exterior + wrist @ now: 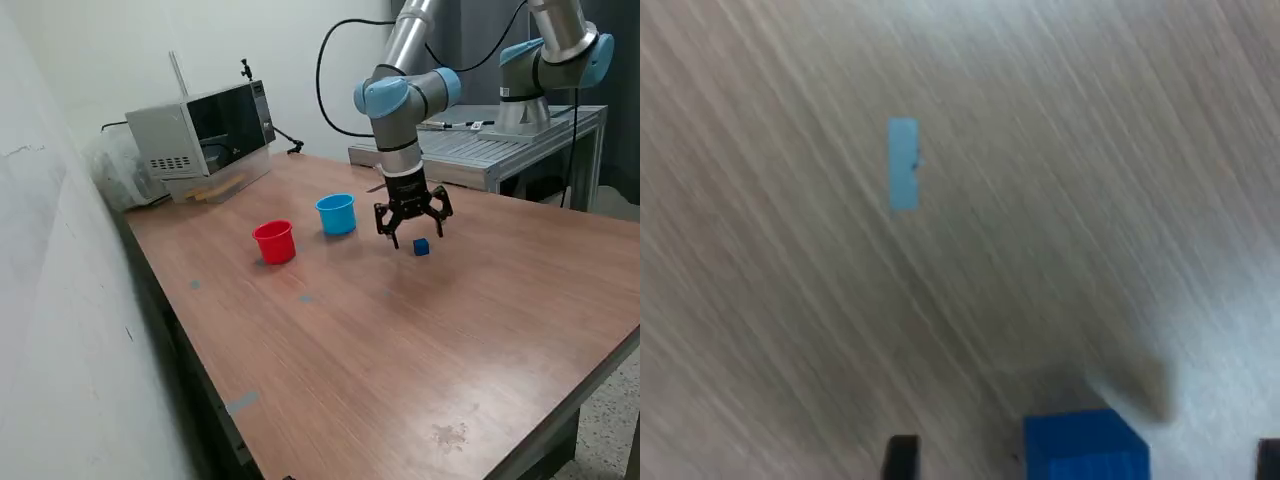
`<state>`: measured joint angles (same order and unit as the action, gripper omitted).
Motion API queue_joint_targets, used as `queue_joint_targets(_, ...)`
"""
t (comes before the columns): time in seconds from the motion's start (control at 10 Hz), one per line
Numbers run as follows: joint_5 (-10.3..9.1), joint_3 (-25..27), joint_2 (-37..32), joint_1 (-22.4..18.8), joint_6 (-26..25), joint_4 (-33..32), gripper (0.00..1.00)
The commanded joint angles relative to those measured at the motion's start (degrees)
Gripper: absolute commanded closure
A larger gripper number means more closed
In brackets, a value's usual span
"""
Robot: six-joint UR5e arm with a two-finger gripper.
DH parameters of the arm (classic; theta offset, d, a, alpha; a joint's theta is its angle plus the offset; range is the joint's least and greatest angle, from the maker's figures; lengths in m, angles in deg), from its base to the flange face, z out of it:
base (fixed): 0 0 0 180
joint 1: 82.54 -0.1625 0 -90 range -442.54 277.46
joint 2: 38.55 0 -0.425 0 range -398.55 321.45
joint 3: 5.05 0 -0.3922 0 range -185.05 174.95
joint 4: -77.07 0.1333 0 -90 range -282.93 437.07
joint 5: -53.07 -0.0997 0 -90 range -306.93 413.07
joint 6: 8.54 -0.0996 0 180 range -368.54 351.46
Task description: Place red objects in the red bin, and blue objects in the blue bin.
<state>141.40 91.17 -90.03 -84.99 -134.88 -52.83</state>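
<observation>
A small dark-blue cube (421,247) lies on the wooden table (400,350). My gripper (417,236) hangs just above it, jaws open, the cube between and below the fingers. In the wrist view the cube (1085,447) sits at the picture's edge between the two dark fingertips (902,458), with my gripper (1085,464) open around it and not touching. The light-blue cup (337,214) stands upright to the exterior view's left of the gripper. The red cup (274,242) stands further left. No red cubes and no second blue cube show; the cups' insides are hidden.
A grey microwave-like box (205,130) stands at the table's back left. A second arm (545,60) on a metal stand (500,140) is behind on the right. Small blue tape marks (307,298) are on the table, one in the wrist view (903,163).
</observation>
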Motion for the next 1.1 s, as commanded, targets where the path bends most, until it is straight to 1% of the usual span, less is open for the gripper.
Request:
queue_joint_targets(0.0,0.09,0.4,0.0,-0.4,0.0,0.0,1.0)
queue_joint_targets(0.2,0.09,0.5,0.0,-0.5,0.0,0.0,1.0)
queue_joint_targets(0.3,0.52,0.4,0.0,-0.4,0.0,-0.1,1.0)
queue_joint_targets(0.4,1.4,0.0,-0.2,-0.4,0.0,-0.2,1.0)
queue_joint_targets(0.5,1.49,0.0,-1.2,0.2,0.0,-0.2,1.0)
queue_joint_targets(0.8,1.67,0.5,-7.7,1.0,0.0,0.5,1.0)
queue_joint_targets(0.9,1.67,0.4,-9.4,3.7,-0.6,0.7,1.0)
queue_joint_targets(1.0,1.76,0.1,-10.5,5.4,-2.5,1.7,1.0)
